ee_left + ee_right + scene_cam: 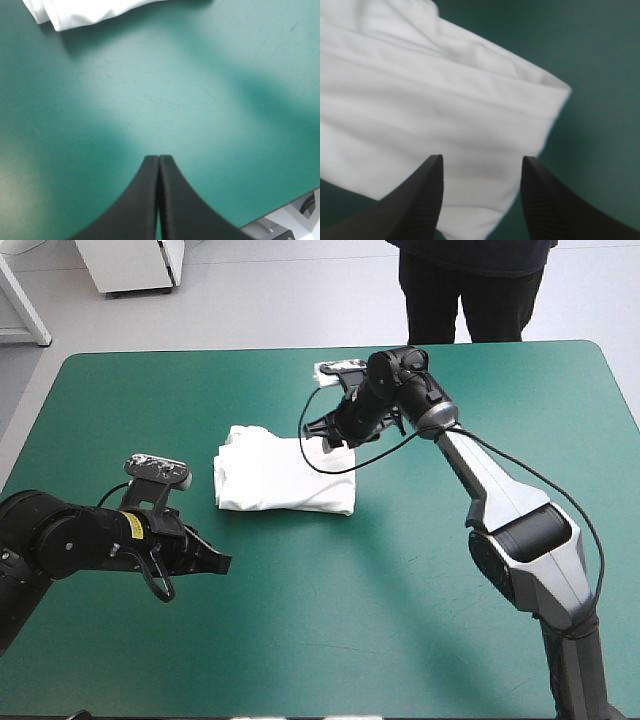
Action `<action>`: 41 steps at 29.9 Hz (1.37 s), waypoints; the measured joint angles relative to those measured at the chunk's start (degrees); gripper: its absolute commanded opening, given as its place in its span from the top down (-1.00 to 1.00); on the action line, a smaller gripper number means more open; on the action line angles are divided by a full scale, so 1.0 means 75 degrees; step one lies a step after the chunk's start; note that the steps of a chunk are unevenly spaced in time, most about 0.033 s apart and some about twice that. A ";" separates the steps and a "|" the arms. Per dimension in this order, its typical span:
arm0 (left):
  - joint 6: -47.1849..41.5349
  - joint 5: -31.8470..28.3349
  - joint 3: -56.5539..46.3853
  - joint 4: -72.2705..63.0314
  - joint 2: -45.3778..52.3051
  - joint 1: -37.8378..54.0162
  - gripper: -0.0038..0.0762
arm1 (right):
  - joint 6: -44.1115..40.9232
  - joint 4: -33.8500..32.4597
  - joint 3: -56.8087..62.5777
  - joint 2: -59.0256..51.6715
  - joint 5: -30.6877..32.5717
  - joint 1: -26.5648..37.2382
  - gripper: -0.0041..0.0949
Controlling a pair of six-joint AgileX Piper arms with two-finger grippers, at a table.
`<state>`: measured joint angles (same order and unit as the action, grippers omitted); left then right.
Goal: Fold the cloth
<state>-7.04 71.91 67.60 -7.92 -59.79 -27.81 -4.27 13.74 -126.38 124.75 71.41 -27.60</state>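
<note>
High view: nearest, the left gripper [222,562] hangs over bare teal-green cover [400,640], its fingers pressed together in a point. A yellow sticker [132,525] on its arm is too small to read. Just beyond, the T-shirt [280,480] lies as a folded bundle mid-table, well clear of every edge. The right gripper [325,438], fingers spread, stands over the bundle's far right corner.

No readable text, brand, number or sign for you in any view. Only candidate: small yellow sticker [133,526] on left arm [70,540], well behind left gripper [226,562]. Print on it too small for you to read. Both wrist views: no lettering you can make out.
</note>
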 measured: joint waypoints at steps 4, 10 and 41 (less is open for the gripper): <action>0.0026 0.0000 0.0000 0.0000 0.0000 0.0000 0.96 | 0.0064 0.0030 0.1013 -0.0138 -0.0008 0.0354 0.01; 0.0057 0.0000 0.0000 0.0000 0.0000 0.0000 0.96 | 0.0281 0.0314 0.1372 -0.0098 -0.0038 0.0413 0.01; 0.0084 0.0000 0.0000 0.0049 0.0000 0.0000 0.96 | 0.0198 -0.0163 0.1710 0.0249 -0.0281 0.0355 0.95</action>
<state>-6.42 71.91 67.60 -7.56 -59.79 -27.81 -2.79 12.52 -113.55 126.61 69.30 -24.93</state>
